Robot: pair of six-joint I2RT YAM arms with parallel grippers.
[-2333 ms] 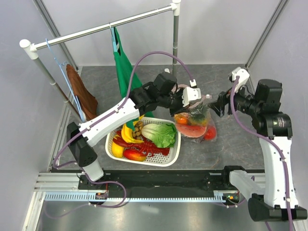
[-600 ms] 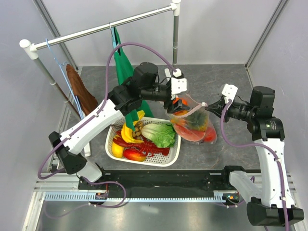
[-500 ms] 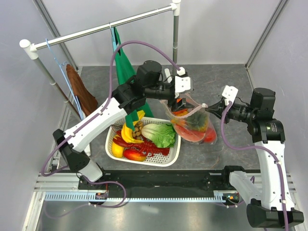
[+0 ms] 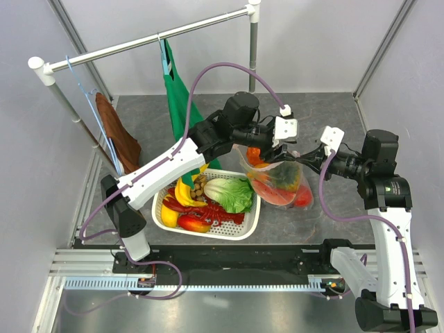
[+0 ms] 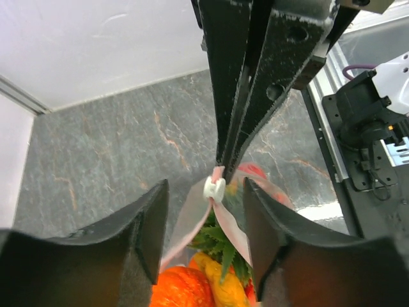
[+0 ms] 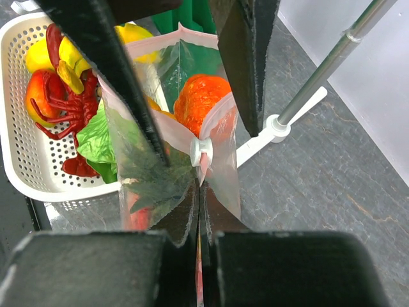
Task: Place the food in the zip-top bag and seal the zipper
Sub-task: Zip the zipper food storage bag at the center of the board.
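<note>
**Top external view.** The left gripper (image 4: 276, 148) is found over the mouth of the zip-top bag (image 4: 281, 182) with its jaws parted. The right gripper (image 4: 300, 154) is met just beside it, clenched on the end of the bag's mouth. The bag hangs below both grippers, with food (image 4: 276, 192) seen through its wall. A white basket (image 4: 254, 220) with more toy produce is noted just beside the bag, on the base side of the left gripper.

**Left wrist view.** The left gripper's fingers (image 5: 144, 230) are released, one on each side of the bag's mouth, and nothing is clamped. Between them are seen the pink zipper (image 5: 225, 220) and its white slider (image 5: 214, 188). The right gripper's shut jaws are set on the strip just beyond the slider. An orange pumpkin (image 5: 182, 288) is seen in the bag below the fingers.

**Right wrist view.** The right gripper's jaws are pressed together on the zipper directly behind the slider. Beyond the slider the mouth stands open between the left gripper's fingers. The basket is recorded to this gripper's left.
</note>
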